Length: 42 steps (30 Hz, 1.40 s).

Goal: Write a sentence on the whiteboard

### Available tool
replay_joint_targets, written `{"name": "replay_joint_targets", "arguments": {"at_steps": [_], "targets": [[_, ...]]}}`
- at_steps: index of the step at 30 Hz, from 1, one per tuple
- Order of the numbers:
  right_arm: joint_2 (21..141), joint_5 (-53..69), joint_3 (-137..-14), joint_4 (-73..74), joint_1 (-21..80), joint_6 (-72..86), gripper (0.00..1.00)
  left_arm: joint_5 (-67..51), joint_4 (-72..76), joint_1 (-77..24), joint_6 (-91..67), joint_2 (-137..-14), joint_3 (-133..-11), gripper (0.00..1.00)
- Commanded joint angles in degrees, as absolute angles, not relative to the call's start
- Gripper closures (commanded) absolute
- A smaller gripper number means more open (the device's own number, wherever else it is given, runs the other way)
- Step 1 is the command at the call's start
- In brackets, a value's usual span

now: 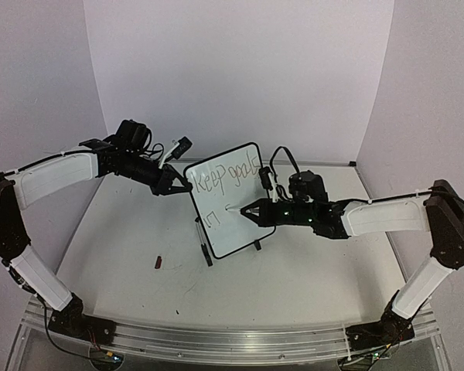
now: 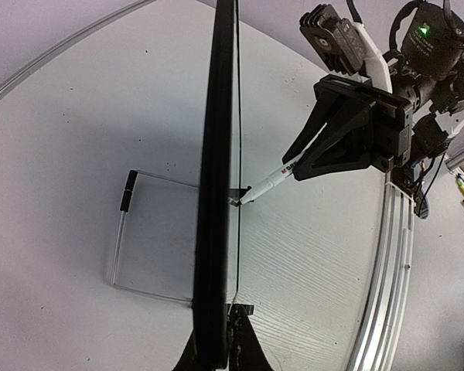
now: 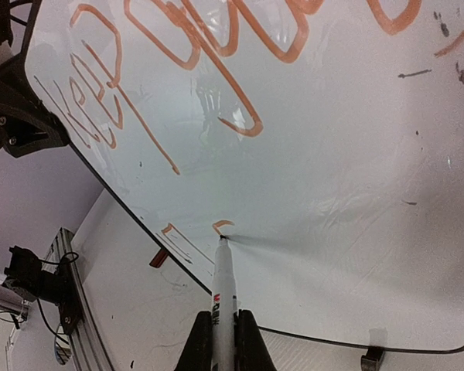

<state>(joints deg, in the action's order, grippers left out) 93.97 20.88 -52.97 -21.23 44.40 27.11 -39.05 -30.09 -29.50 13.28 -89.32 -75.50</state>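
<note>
Your board (image 1: 240, 232) stands mid-table between the arms, feet down, its face turned toward the right arm. The left gripper (image 1: 172, 185) is clamped on the board's far-left edge. The right gripper (image 1: 246, 209) is closed on the marker (image 3: 223, 278), whose tip touches the face under the first line. The sentence (image 1: 226, 175) reads "Keep goals", with "in" and a small curl begun below.

Watch your pressure: the board is held at one edge only, so a hard push could swing it or tip it back off its feet. Too light, and strokes may break. The marker could also twist in the fingers, and low passes of the gripper risk smearing fresh ink.
</note>
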Motion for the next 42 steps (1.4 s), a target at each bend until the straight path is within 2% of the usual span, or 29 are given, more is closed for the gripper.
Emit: {"name": "replay_joint_targets", "arguments": {"at_steps": [1,17,31,42], "targets": [[93.32,15.25,-52.71,-20.23,44.04,27.47,1.0,-38.05,-31.01,-29.89,15.19,-89.3,-75.32,1.0],[90.65,11.72,-49.85,-19.2,44.03,28.11,1.0,-38.15,-30.87,-29.88,15.04,-89.03,-75.24,1.0],[94.26,13.8,-52.9,-16.14,45.48,26.26,1.0,-38.25,-30.83,-29.88,15.01,-88.93,-75.24,1.0],[94.24,17.95,-53.4,-21.26,45.87,27.78,1.0,-38.23,-30.8,-29.93,14.97,-89.0,-75.23,1.0]]}}
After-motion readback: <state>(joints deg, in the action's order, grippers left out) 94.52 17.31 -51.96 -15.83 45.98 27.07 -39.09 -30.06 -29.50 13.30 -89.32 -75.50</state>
